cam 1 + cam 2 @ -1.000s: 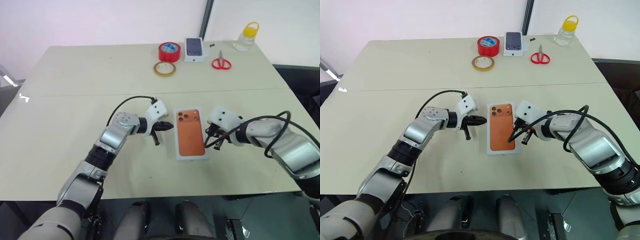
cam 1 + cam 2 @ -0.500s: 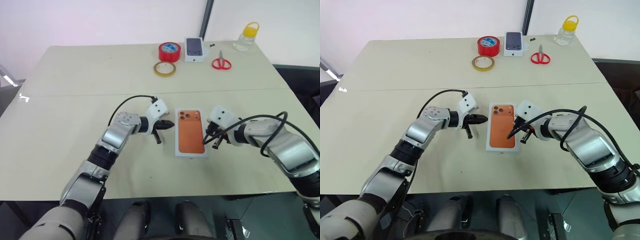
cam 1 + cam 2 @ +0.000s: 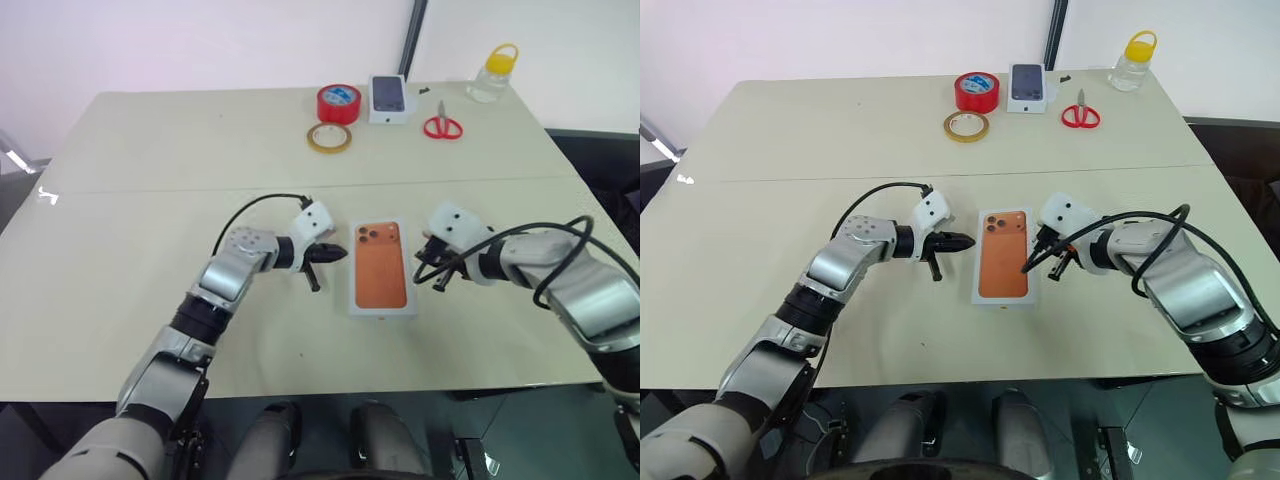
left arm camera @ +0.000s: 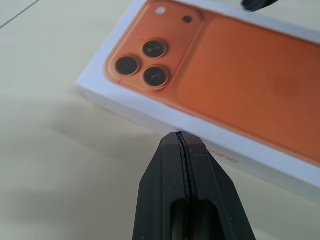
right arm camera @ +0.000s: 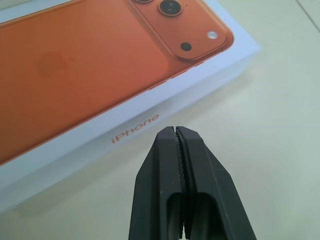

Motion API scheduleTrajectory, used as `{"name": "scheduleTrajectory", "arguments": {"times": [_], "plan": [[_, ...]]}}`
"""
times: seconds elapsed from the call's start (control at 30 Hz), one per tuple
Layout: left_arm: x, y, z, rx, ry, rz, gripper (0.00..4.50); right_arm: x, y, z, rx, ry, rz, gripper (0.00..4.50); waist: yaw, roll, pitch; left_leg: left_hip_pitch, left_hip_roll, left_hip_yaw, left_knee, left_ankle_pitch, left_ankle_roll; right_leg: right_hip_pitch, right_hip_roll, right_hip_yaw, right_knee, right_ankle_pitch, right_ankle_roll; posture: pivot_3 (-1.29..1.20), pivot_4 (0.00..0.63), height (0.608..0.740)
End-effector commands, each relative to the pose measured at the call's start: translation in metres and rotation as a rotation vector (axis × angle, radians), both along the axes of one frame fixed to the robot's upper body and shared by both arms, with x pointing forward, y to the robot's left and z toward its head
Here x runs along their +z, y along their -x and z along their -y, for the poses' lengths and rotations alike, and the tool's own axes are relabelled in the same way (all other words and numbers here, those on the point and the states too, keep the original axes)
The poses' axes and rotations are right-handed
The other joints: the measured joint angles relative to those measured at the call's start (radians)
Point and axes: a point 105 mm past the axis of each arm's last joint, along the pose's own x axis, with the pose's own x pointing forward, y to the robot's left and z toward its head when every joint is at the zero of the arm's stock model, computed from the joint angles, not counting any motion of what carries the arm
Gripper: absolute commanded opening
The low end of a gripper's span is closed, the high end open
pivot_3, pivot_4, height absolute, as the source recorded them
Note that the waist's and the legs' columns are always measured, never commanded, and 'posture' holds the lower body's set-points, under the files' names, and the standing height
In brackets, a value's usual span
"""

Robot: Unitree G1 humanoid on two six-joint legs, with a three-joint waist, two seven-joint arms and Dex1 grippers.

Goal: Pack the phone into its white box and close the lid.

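While closed, lid between left hand, right hand

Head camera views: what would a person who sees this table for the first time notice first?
First, the white rectangular cardboard lid with an orange phone printed on it, lying closed at the middle of the beige table. The left end effector and the right end effector, both shut, flank it without touching. At the far edge lie a red tape roll and red-handled scissors.

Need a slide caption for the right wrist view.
Shut right gripper poised just off the side of the closed lid, orange phone print facing up.
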Motion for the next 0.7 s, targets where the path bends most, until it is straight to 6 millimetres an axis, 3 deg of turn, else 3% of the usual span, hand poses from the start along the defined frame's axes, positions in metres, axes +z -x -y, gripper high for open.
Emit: {"name": "scheduleTrajectory", "arguments": {"times": [0.03, 0.4, 0.7], "plan": [[0.014, 0.01, 0.007, -0.053, 0.044, 0.023, 0.0, 0.011, 0.0, 0.001, 0.013, 0.004, 0.043, 0.05, 0.0, 0.0, 0.0, 0.0, 0.0, 0.0, 0.0, 0.0, 0.0, 0.0, 0.0, 0.0, 0.0, 0.0, 0.0, 0.0, 0.15, 0.74], [0.017, 0.016, 0.017, -0.078, 0.069, 0.018, 0.0, 0.004, 0.005, -0.007, 0.041, -0.001, 0.022, 0.05, 0.0, 0.0, 0.0, 0.0, 0.0, 0.0, 0.0, 0.0, 0.0, 0.0, 0.0, 0.0, 0.0, 0.0, 0.0, 0.0, 0.15, 0.74], [0.026, 0.0, -0.011, -0.002, 0.037, 0.053, 0.0, 0.002, 0.006, -0.006, 0.031, 0.001, 0.02, 0.05, 0.0, 0.0, 0.0, 0.0, 0.0, 0.0, 0.0, 0.0, 0.0, 0.0, 0.0, 0.0, 0.0, 0.0, 0.0, 0.0, 0.15, 0.74]]}}
